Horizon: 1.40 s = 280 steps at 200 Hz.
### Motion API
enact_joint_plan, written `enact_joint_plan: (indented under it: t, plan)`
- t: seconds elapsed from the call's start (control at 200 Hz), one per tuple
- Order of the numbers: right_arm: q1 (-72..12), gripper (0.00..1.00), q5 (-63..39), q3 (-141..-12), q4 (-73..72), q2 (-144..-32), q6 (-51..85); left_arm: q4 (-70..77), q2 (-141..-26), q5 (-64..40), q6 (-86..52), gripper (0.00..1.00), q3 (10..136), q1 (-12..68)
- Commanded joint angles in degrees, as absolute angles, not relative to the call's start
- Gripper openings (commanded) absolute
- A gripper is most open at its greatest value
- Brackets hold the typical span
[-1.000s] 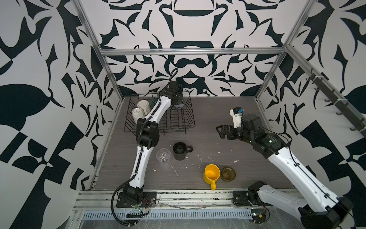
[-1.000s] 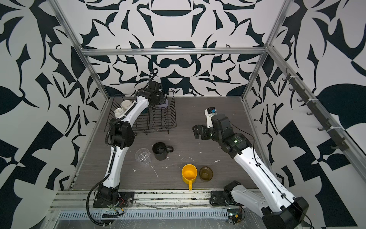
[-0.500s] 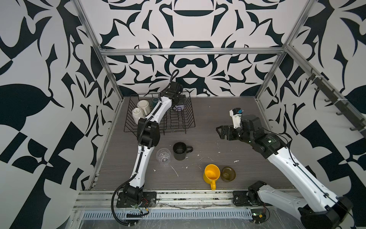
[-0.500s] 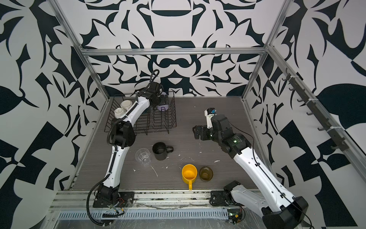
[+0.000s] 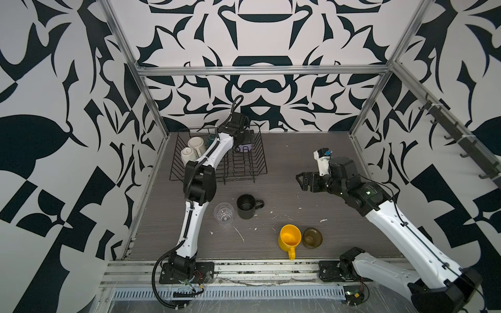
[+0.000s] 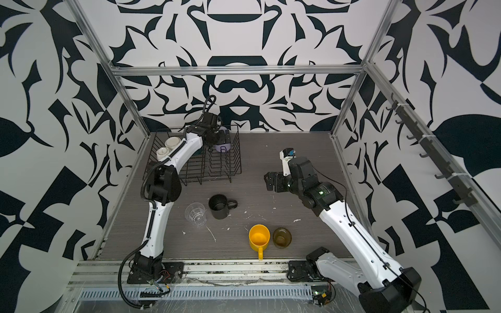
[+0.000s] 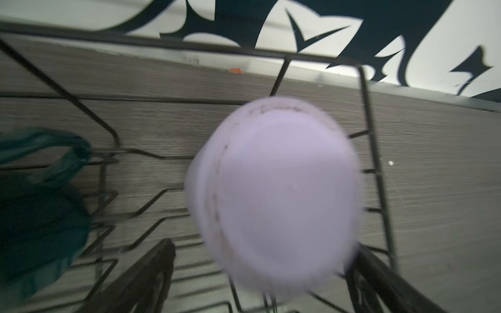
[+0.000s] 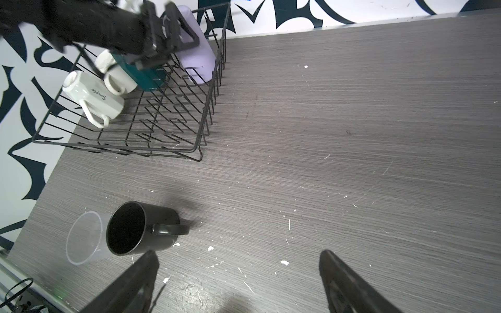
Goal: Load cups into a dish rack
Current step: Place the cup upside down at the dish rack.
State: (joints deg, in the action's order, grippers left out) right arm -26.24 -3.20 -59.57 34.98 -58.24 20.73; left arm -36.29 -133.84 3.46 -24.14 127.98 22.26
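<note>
**Left arm at the rack, right arm waiting.** Your left arm [image 5: 199, 184] climbs from the front rail [image 5: 244, 267] and bends at a raised elbow over the near edge of the dish rack [image 5: 260, 162]. Its forearm stretches to the rack's far right corner, with the wrist tipped downward. There the left gripper [image 5: 244, 137] stands over the lilac tumbler [image 5: 245, 148], its jaws spread wide on either side of the upturned base. The left wrist view is blurred, so you cannot tell whether a finger [image 7: 146, 276] touches the plastic. The tumbler sits mouth down inside that corner of the rack, near the teal mug [image 5: 211, 139]. Two pale mugs [image 5: 195, 143] lie at the rack's left end.

Your right arm [image 5: 387, 216] sweeps out from its base at the front right. One long white link then slants back in toward the middle of the table [image 5: 298, 151], well apart from the rack. The right gripper [image 5: 302, 181] points toward your left above the grey tabletop, fingers parted and nothing between them.

The black mug [image 5: 246, 207] stands upright on the table between the two arms, with the clear glass [image 5: 224, 215] just beside it on the left. The yellow mug [image 5: 290, 238] and the olive-brown glass [image 5: 312, 238] sit side by side near the front edge.
</note>
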Motion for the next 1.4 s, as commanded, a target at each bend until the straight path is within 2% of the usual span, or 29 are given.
enact_joint_plan:
  t: [0.0,0.27,0.445,0.6,0.895,1.155,1.395]
  plan:
    - [-26.3,0.93,0.2,-60.9,38.9,-58.6,20.1,-33.3,-125.0,4.1,-24.1,0.99,125.5,22.4]
    - [-26.4,0.89,2.0,-62.1,47.7,-58.8,19.2,-29.4,-106.1,8.3,-22.9,0.99,107.5,22.5]
    - [-26.4,0.80,0.6,-59.4,52.6,-57.1,20.9,-25.8,-92.5,10.8,-21.7,0.99,93.6,22.5]
    - [-27.1,0.72,-0.6,-54.6,55.3,-54.1,24.7,-27.0,-84.8,12.6,-17.9,0.99,87.7,22.5]
    - [-39.7,0.66,8.6,-50.0,62.2,-48.6,38.1,-23.7,-71.3,16.2,-9.8,0.99,76.3,22.3]
    - [-48.7,0.56,12.0,-44.7,68.2,-45.2,52.2,-22.7,-68.7,18.1,-5.7,0.99,73.7,21.7]
    - [-51.3,0.54,14.2,-43.7,71.0,-45.0,57.1,-21.7,-68.3,17.3,-4.8,0.99,71.6,21.4]
